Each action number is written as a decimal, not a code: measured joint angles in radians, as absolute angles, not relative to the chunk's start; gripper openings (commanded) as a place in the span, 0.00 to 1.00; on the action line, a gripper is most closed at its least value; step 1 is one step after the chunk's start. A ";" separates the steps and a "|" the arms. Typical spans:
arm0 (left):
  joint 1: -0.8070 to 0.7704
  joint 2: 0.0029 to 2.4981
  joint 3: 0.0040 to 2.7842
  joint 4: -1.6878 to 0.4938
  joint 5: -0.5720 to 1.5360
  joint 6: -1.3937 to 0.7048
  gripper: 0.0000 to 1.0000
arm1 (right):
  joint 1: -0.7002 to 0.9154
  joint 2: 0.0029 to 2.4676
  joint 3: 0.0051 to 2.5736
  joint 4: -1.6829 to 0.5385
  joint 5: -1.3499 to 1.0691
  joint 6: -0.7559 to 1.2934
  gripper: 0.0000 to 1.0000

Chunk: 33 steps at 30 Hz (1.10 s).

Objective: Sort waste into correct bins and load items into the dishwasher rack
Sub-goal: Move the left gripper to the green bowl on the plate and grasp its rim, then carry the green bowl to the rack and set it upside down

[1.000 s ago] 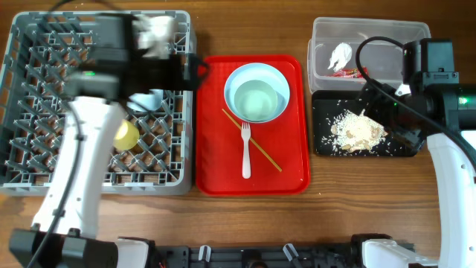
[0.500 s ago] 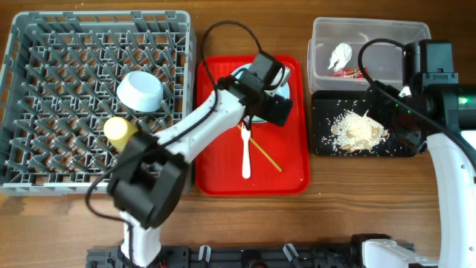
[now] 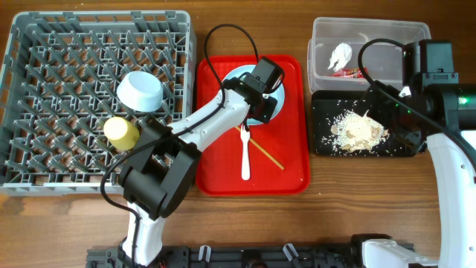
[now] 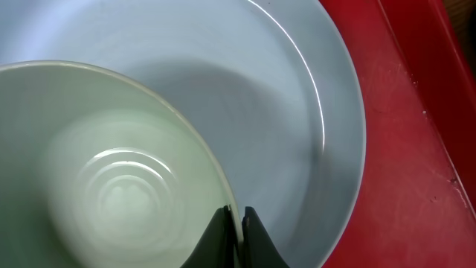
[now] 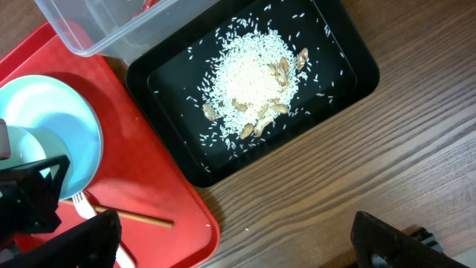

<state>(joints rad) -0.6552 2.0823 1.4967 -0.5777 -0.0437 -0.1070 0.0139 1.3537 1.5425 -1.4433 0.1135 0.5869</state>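
Left gripper (image 4: pixel 236 223): fingers drawn together on the rim of the mint-green round bowl (image 4: pixel 111 179), one finger inside the rim and one outside.
Mint-green round bowl position: seated in the pale blue round plate (image 4: pixel 316 97), on the far half of the flat red plastic serving tray (image 3: pixel 291 170).
Right gripper (image 5: pixel 234 223): fingers spread wide apart, holding nothing, over the shallow black rectangular tray (image 5: pixel 349 71).
White plastic fork (image 3: pixel 245 152): lies on the red serving tray, on the near side of the plate, tines toward the plate, crossing a thin wooden stick (image 3: pixel 269 158).
Large square grey plastic rack (image 3: pixel 44 45): at the left of the table; holds a light blue round bowl (image 3: pixel 141 89) and, near it, a small yellow cup (image 3: pixel 120 130).
Clear rectangular plastic tub (image 3: pixel 387 33): far right; contains a crumpled white tissue (image 3: pixel 341 53) and a small red wrapper (image 3: pixel 346 72).
Black tray contents: a heap of whitish-beige rice scraps (image 3: pixel 357 130) with loose grains scattered around it; the tray sits just beside the tub's near side.
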 measured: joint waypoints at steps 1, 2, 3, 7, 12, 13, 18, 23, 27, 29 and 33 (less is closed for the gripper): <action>-0.656 2.082 1.497 -0.578 -0.045 -0.107 0.04 | 0.014 1.354 1.542 -1.443 0.113 0.587 1.00; -0.656 2.082 1.497 -0.578 -0.046 -0.107 0.04 | 0.014 1.353 1.542 -1.444 0.113 0.586 1.00; -0.656 2.081 1.497 -0.579 -0.047 -0.107 0.04 | 0.014 1.354 1.542 -1.444 0.113 0.586 1.00; -0.653 2.053 1.497 -0.585 -0.052 -0.107 0.04 | 0.014 1.354 1.542 -1.444 0.113 0.586 1.00; -0.595 1.871 1.489 -0.607 -0.019 -0.110 0.04 | 0.014 1.353 1.542 -1.445 0.113 0.586 1.00; -0.574 1.829 1.489 -0.606 -0.005 -0.110 0.04 | 0.014 1.354 1.542 -1.445 0.113 0.586 1.00; -0.325 1.607 1.493 -0.578 0.225 -0.112 0.04 | 0.014 1.354 1.542 -1.444 0.113 0.586 1.00; -0.025 1.617 1.493 -0.543 0.619 -0.111 0.04 | 0.014 1.354 1.542 -1.443 0.113 0.586 1.00; 0.124 1.713 1.493 -0.489 0.909 -0.112 0.04 | 0.014 1.354 1.542 -1.443 0.113 0.586 1.00; 0.168 1.780 1.492 -0.456 1.029 -0.116 0.04 | 0.014 1.354 1.542 -1.443 0.113 0.586 1.00; 0.213 1.905 1.489 -0.320 1.222 -0.154 0.04 | 0.014 1.354 1.542 -1.443 0.113 0.583 1.00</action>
